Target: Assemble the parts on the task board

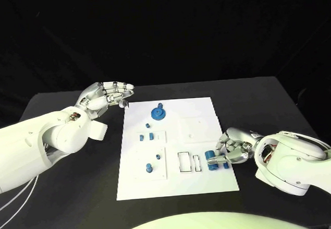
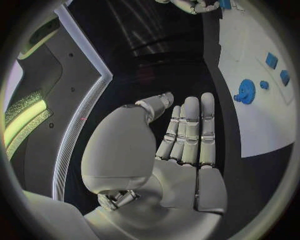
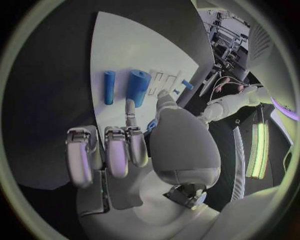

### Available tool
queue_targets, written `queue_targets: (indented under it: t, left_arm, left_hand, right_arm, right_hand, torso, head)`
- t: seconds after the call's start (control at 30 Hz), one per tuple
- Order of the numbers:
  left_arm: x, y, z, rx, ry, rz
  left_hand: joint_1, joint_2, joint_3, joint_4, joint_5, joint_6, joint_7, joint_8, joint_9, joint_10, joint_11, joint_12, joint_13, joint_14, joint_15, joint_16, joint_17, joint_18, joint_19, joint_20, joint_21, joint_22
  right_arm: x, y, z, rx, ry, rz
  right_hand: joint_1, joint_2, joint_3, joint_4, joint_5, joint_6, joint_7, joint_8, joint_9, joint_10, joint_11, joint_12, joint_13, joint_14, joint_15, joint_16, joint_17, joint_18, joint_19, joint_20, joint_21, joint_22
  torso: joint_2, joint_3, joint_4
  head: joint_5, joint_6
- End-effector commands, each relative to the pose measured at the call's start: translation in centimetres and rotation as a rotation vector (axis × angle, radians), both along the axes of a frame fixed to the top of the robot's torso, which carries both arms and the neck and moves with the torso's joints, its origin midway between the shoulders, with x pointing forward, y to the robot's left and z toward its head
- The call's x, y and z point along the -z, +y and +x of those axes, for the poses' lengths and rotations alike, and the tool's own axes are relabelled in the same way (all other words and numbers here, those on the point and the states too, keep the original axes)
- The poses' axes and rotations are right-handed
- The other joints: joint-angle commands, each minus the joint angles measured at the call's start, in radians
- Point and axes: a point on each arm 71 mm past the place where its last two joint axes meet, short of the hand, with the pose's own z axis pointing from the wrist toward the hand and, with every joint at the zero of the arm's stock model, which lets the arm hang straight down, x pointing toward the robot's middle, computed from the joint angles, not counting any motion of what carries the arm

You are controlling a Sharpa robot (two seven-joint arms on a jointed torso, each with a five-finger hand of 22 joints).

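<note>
The white task board lies in the middle of the black tabletop, with small blue parts spread over it: a round gear-like disc near its far end, small pegs by the middle slots, and a cluster of blue cylinders at its right edge, next to an open rectangular frame. The right hand rests at that right edge, touching the cylinders, fingers curled down toward them; the right wrist view shows a thick cylinder and a thin one lying just past the fingertips, and I cannot tell whether any part is truly held. The left hand hovers off the board's far left corner, fingers straight and together, holding nothing. These parts look like small, light, stiff plastic pieces, smooth enough to roll or slip sideways when nudged. A cylinder is probably best pinched across its round sides near the middle, so it stays level and can be turned upright over its socket; a grip near one end would likely let it tip.
</note>
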Motion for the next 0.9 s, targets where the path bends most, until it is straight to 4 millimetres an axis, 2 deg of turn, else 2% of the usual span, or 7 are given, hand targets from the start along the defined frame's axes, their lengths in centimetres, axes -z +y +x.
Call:
queue_targets:
  t: [0.03, 0.57, 0.63, 0.7, 0.83, 0.87, 0.9]
  left_arm:
    - [-0.1, -0.2, -0.1, 0.015, -0.002, -0.013]
    - [0.0, 0.0, -0.2, 0.015, 0.001, -0.012]
    - [0.0, 0.0, -0.2, 0.015, 0.001, -0.012]
    - [0.0, 0.1, -0.2, 0.015, 0.001, -0.012]
    - [0.0, 0.1, -0.2, 0.013, 0.002, -0.011]
    - [0.0, 0.2, -0.2, 0.013, 0.002, -0.011]
    - [0.0, 0.2, -0.2, 0.013, 0.002, -0.011]
  left_hand:
    - [0.001, 0.006, -0.002, -0.002, 0.003, -0.004, 0.0, 0.007, -0.001, -0.009, -0.001, -0.002, -0.001, -0.003, 0.001, -0.004, -0.001, 0.015, -0.005, 0.005, 0.004, 0.001]
    - [0.0, 0.006, -0.002, -0.001, 0.003, -0.004, 0.0, 0.008, -0.001, -0.009, 0.0, -0.002, -0.001, -0.004, 0.001, -0.004, -0.001, 0.015, -0.005, 0.006, 0.003, 0.001]
    - [0.0, 0.006, -0.002, -0.001, 0.003, -0.004, 0.0, 0.008, -0.001, -0.009, 0.0, -0.002, -0.001, -0.004, 0.001, -0.004, -0.001, 0.015, -0.005, 0.006, 0.003, 0.001]
    - [-0.002, 0.006, -0.003, 0.0, 0.003, -0.004, 0.0, 0.009, -0.001, -0.009, 0.0, -0.002, -0.002, -0.004, 0.001, -0.004, -0.001, 0.015, -0.005, 0.006, 0.003, 0.001]
    - [-0.002, 0.006, -0.003, 0.0, 0.003, -0.004, 0.0, 0.009, -0.001, -0.009, 0.0, -0.002, -0.002, -0.004, 0.001, -0.004, -0.001, 0.015, -0.005, 0.006, 0.003, 0.001]
    - [-0.002, 0.006, -0.003, 0.0, 0.003, -0.004, 0.0, 0.009, -0.001, -0.009, 0.0, -0.002, -0.002, -0.004, 0.001, -0.004, -0.001, 0.015, -0.005, 0.006, 0.003, 0.001]
    - [-0.002, 0.006, -0.003, 0.0, 0.003, -0.004, 0.0, 0.009, -0.001, -0.009, 0.0, -0.002, -0.002, -0.004, 0.001, -0.004, -0.001, 0.015, -0.005, 0.006, 0.003, 0.001]
  right_arm:
    - [0.4, 0.0, 0.0, 0.0, 0.0, -0.059]
    - [2.7, 1.3, 0.3, -0.015, 0.024, -0.119]
    - [2.9, 1.5, 0.3, -0.015, 0.027, -0.121]
    - [3.1, 1.6, 0.3, -0.013, 0.027, -0.12]
    - [3.2, 1.6, 0.3, 0.004, 0.024, -0.107]
    - [3.2, 1.6, 0.3, 0.011, 0.024, -0.099]
    - [3.1, 1.6, 0.3, 0.019, 0.025, -0.089]
  right_hand:
    - [-0.002, 0.011, -0.007, 0.0, 0.007, 0.002, -0.007, 0.008, 0.001, 0.069, -0.007, 0.003, 0.217, 0.093, -0.006, 0.005, 0.211, -0.011, 0.101, -0.004, 0.008, 0.258]
    - [-0.003, 0.022, -0.018, 0.0, 0.008, 0.009, -0.01, 0.016, 0.006, 0.069, -0.009, 0.002, 0.218, 0.093, -0.007, 0.006, 0.213, -0.012, 0.102, -0.005, 0.016, 0.26]
    - [0.001, 0.032, -0.018, -0.001, 0.012, 0.014, -0.013, 0.022, 0.009, 0.069, -0.012, 0.002, 0.218, 0.093, -0.009, 0.006, 0.213, -0.012, 0.103, -0.006, 0.017, 0.26]
    - [0.01, 0.041, -0.016, -0.001, 0.023, 0.016, -0.015, 0.027, 0.011, 0.07, -0.013, 0.003, 0.219, 0.093, -0.01, 0.006, 0.214, -0.012, 0.103, -0.007, 0.017, 0.26]
    - [0.043, 0.074, -0.003, -0.004, 0.08, 0.018, -0.02, 0.038, 0.016, 0.071, -0.018, 0.003, 0.22, 0.093, -0.015, 0.006, 0.214, -0.013, 0.104, -0.011, 0.021, 0.261]
    - [0.067, 0.092, 0.009, -0.006, 0.115, 0.017, -0.022, 0.039, 0.016, 0.071, -0.02, 0.002, 0.22, 0.094, -0.017, 0.007, 0.217, -0.014, 0.104, -0.012, 0.025, 0.262]
    - [0.077, 0.098, 0.013, -0.005, 0.14, 0.018, -0.022, 0.04, 0.015, 0.072, -0.021, 0.003, 0.22, 0.093, -0.017, 0.007, 0.216, -0.014, 0.104, -0.013, 0.026, 0.263]
  torso:
    - [0.0, -0.0001, 0.0004]
    - [0.0, -0.0005, -0.0015]
    - [0.001, -0.0004, -0.0012]
    - [0.0, -0.0003, -0.0006]
    - [-0.001, -0.0003, -0.0011]
    - [-0.001, -0.0007, -0.0014]
    - [-0.001, -0.0011, -0.0013]
  head:
    - [0.001, -0.002]
    - [0.003, -0.012]
    - [0.003, -0.012]
    - [0.003, -0.013]
    - [0.003, -0.014]
    - [0.003, -0.014]
    - [0.003, -0.014]
